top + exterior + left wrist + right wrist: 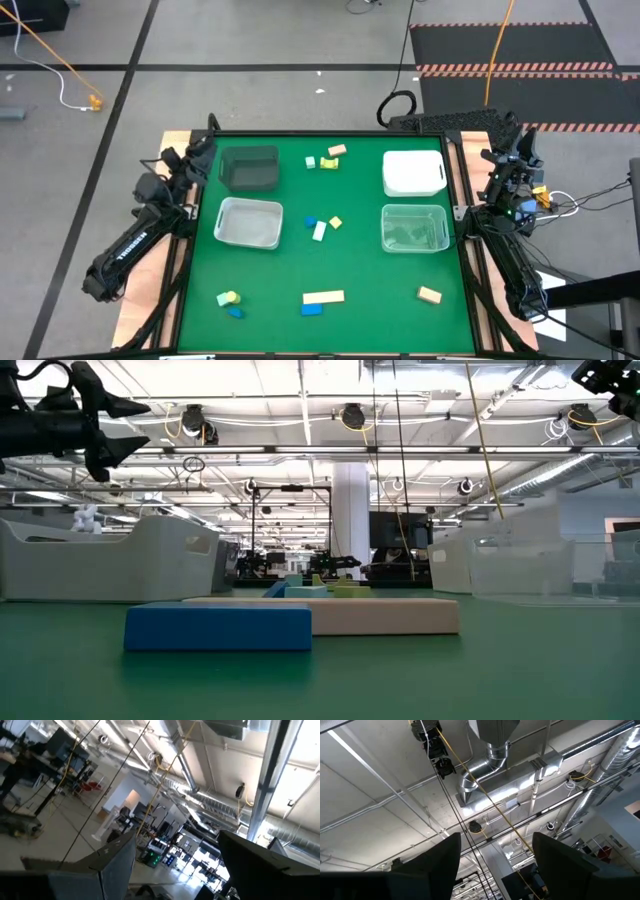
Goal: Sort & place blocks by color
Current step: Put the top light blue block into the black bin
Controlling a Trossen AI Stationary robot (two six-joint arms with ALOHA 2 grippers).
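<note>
My left gripper [205,150] sits at the table's 10 o'clock edge, and my right gripper [513,150] sits past the 2 o'clock corner. Both point up at the ceiling with jaws apart, holding nothing. The blocks lie on the green table [360,270]: some at 12 o'clock [328,158], some in the middle [320,226], and more along 6 o'clock, like the tan bar [323,297] touching a blue block [311,309]. A tan block [430,294] lies at 5 o'clock.

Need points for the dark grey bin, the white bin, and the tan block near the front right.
dark grey bin [249,181], high view, near rim.
white bin [413,172], high view, top surface.
tan block [430,295], high view, top face.
</note>
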